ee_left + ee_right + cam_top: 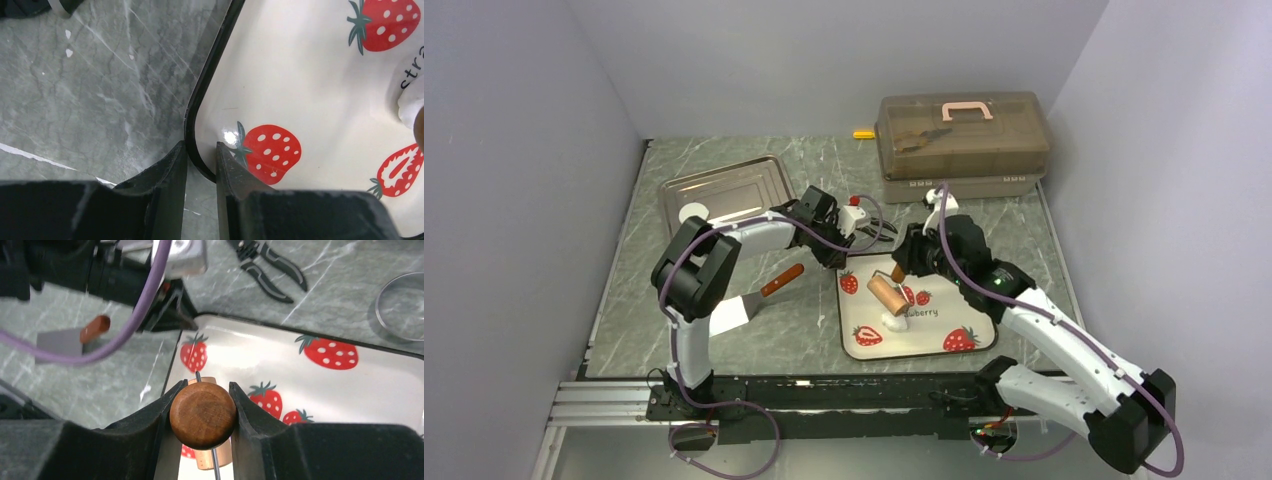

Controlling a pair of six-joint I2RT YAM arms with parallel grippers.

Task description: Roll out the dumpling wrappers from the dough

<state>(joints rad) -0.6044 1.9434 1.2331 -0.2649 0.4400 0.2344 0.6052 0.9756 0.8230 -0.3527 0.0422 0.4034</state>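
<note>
Overhead, the strawberry plate (964, 322) lies on the grey marble surface (624, 330). The left fingers (842, 256) meet the plate's far-left corner. The right fingers (902, 267) sit over its far edge, gripping the end of the wooden roller (887, 294). The roller rests tilted on the plate, and the dough (894, 322), a small white lump, lies on the plate just on the roller's near side. One dumpling wrapper (692, 212) lies in a metal tray (744, 182), well to the far left of the plate. A spatula (759, 293) lies left of the plate and a brown toolbox (962, 135) stands beyond it.

From the left wrist, the left fingers (172, 172) straddle the plate's (300, 70) dark rim at the rounded corner, clenched on it with one finger outside and one inside. The dough (412, 107) shows at the right border.

From the right wrist, the right fingers (245, 412) are clamped on the roller's (202, 415) round wooden handle knob above the plate (280, 362). Pliers (270, 267) and a clear ring (400, 310) lie beyond the plate's far edge.
</note>
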